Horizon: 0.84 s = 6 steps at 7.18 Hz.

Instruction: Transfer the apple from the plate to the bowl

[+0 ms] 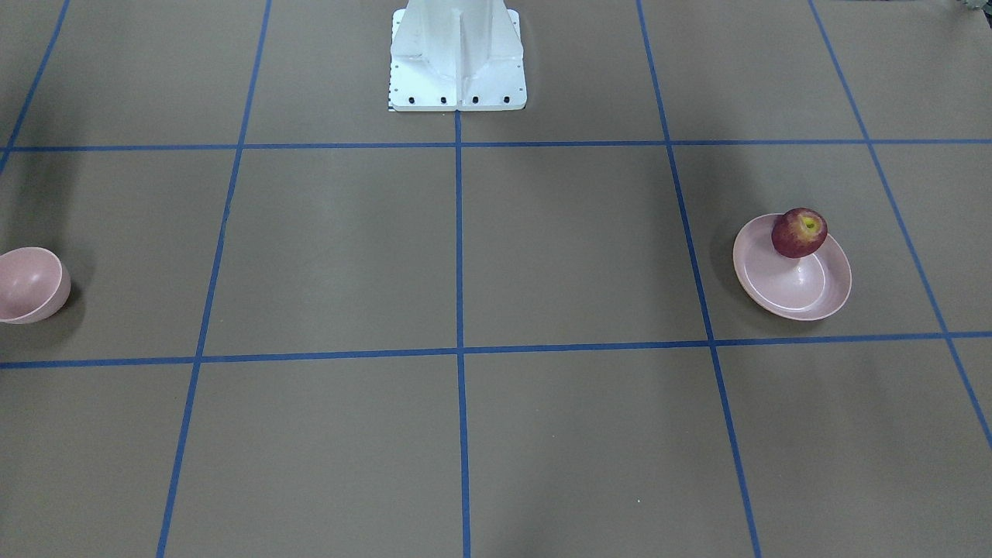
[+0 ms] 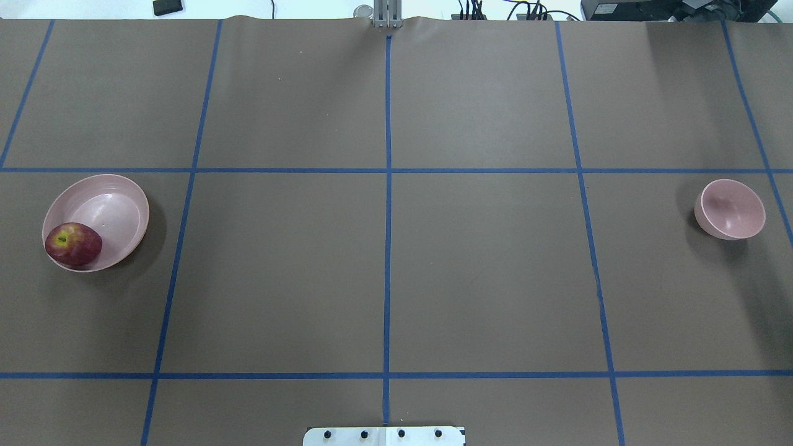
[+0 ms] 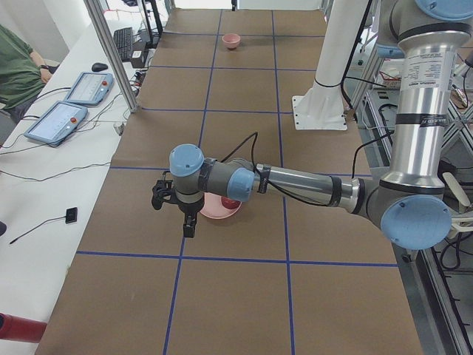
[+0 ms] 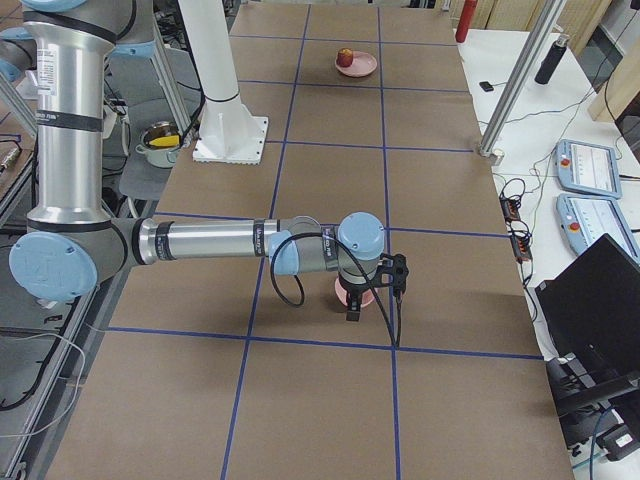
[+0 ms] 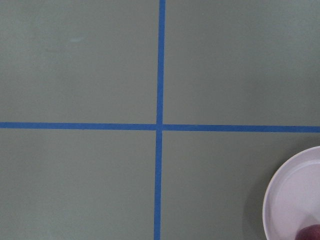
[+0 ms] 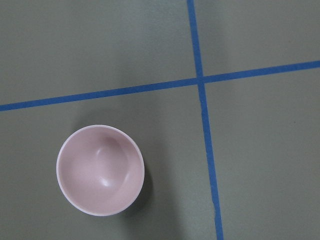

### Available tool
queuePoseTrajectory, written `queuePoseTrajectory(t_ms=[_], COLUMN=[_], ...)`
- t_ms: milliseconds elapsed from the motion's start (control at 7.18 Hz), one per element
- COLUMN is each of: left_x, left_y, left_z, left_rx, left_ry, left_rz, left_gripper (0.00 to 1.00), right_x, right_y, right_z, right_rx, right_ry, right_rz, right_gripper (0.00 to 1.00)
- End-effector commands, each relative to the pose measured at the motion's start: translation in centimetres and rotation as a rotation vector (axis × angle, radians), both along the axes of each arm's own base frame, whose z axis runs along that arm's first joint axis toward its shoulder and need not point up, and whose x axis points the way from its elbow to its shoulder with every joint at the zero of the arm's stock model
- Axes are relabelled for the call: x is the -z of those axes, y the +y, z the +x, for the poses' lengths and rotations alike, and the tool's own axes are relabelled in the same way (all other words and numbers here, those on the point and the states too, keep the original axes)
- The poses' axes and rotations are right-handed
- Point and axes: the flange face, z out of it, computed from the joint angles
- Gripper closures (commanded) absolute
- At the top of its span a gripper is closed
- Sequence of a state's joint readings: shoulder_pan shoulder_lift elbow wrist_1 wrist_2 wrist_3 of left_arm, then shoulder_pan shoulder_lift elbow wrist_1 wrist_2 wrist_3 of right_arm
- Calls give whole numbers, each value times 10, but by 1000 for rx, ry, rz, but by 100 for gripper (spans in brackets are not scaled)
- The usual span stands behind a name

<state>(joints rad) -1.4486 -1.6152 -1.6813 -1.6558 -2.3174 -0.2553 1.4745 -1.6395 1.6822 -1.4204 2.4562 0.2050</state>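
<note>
The dark-red apple [image 2: 73,244] lies on the near edge of the wide pale-pink plate [image 2: 118,198] at the table's left end; it also shows in the front view [image 1: 799,232]. The small deep pink bowl [image 2: 731,209] stands empty at the right end and shows in the right wrist view [image 6: 100,170]. My left gripper [image 3: 188,220] hangs high over the plate's area. My right gripper [image 4: 355,305] hangs high over the bowl. Both show only in the side views, so I cannot tell if they are open or shut.
The brown table cover carries a blue tape grid [image 2: 388,170]. The robot's white base [image 1: 457,58] stands mid-table at the near edge. Teach pendants [image 3: 77,100] and an operator [image 3: 18,66] are at the table's far side.
</note>
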Motion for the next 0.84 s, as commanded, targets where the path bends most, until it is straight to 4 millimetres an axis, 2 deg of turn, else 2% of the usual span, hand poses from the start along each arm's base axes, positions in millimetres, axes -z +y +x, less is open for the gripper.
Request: queuePoseTrajectory(t_ms=[0,279,418,557,697], left_x=[15,19,20,21,26], left_y=[-8,-8,-8,-9,-12], left_z=[34,45,47,48,49], left_rx=[42,67,64,63,64], left_ry=[18,30,32,32,35], left_rz=[-42,-60,-60,-57,-51], left_gripper=[1,1,1,1,1], right_x=[-12,-23,-23,-35,-38], right_y=[-43,-55,-53,-50,-53], right_z=[-50,-94,-113,-130,-132], right_rx=[78,155,190,221,225], right_ry=[-9,5,6,15,16], right_rz=[59,40,38,19,12], right_gripper=[0,0,0,0,0])
